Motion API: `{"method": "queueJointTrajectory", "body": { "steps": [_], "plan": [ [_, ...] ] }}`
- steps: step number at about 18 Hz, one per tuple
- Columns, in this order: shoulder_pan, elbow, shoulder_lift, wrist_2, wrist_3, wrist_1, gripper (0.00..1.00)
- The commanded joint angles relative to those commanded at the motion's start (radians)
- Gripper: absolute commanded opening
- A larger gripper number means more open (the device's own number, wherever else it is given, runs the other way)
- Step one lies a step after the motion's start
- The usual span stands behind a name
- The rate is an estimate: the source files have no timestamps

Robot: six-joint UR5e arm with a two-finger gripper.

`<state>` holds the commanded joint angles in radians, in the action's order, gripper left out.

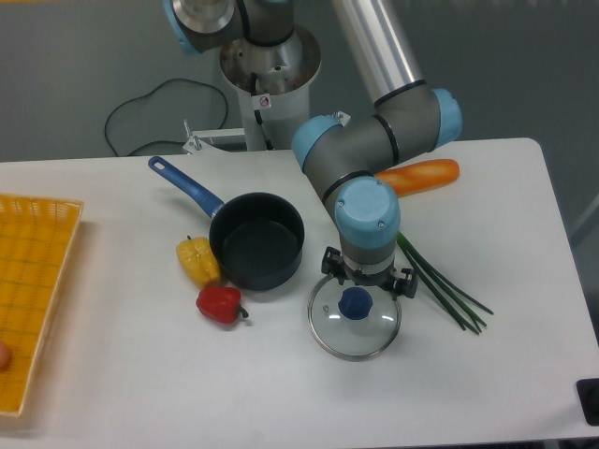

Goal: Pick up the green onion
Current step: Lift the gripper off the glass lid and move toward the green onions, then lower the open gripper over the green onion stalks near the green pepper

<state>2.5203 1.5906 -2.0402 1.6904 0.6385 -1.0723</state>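
One white bench (140, 374) carries the whole spread. At the far left edge lies a woven yellow basket tray (33, 281). Next comes a dark, matte pot (256, 239) with a glossy blue handle (185, 187) pointing up and left; a lumpy yellow pepper (197, 260) touches its left wall, and a shiny red pepper (219, 303) sits just below. Right of the pot lies a round glass lid (354, 323) with a metal rim and a blue knob (355, 302). The pincer (367, 277) hangs over the lid's upper edge — its fingers are parted wide, in plain view below the blue-capped wrist. Just right of it lies the green onion (445, 285), thin dark-green stalks running diagonally — tips fanned toward the lower right, the other end under the arm. A smooth orange carrot (423, 175) lies above it.
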Motion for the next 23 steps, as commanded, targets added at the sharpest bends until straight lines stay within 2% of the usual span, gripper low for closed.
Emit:
{"method": "queueJointTrajectory", "body": {
  "steps": [3, 7, 10, 14, 16, 19, 23],
  "plan": [
    [0.035, 0.046, 0.021, 0.003, -0.055, -0.002, 1.00],
    [0.048, 0.063, 0.044, 0.048, -0.127, -0.020, 1.00],
    [0.063, 0.075, 0.057, 0.048, -0.180, -0.058, 1.00],
    [0.097, 0.081, 0.074, 0.035, -0.235, -0.069, 1.00],
    [0.098, 0.054, 0.064, 0.038, -0.270, -0.066, 1.00],
    [0.106, 0.020, 0.012, 0.048, -0.325, -0.064, 1.00],
    [0.144, 0.032, 0.014, 0.045, -0.391, -0.069, 1.00]
  ]
}}
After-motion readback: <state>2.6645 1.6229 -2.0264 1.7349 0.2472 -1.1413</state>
